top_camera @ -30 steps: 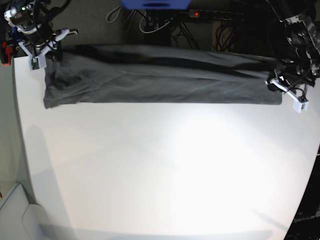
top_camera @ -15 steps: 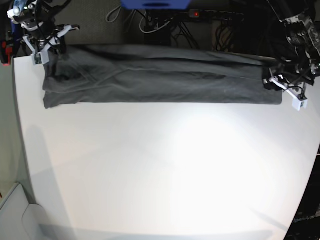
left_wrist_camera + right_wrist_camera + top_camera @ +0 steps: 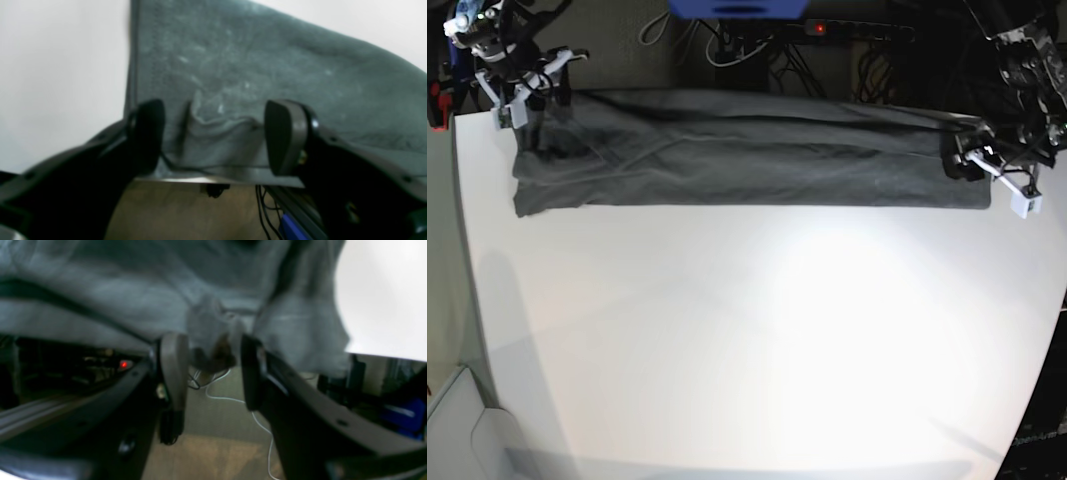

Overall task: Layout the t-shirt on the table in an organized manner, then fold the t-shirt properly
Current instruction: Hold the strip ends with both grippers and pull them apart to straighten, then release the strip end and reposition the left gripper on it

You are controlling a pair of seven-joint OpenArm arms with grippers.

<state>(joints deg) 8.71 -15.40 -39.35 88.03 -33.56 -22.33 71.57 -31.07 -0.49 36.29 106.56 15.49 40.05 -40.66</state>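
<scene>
No legible text anywhere.

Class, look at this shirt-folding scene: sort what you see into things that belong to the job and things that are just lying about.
Belongs to the job:
- t-shirt
- table
- left gripper, open
- right gripper, open

Just lying about:
- power strip with a red light
- cables on the floor
- blue object

Both arms are black with exposed black cabling. The left gripper (image 3: pixel 999 172) and right gripper (image 3: pixel 525 88) carry white finger brackets; the wrist views show dark, rounded finger pads (image 3: pixel 283 136).
</scene>
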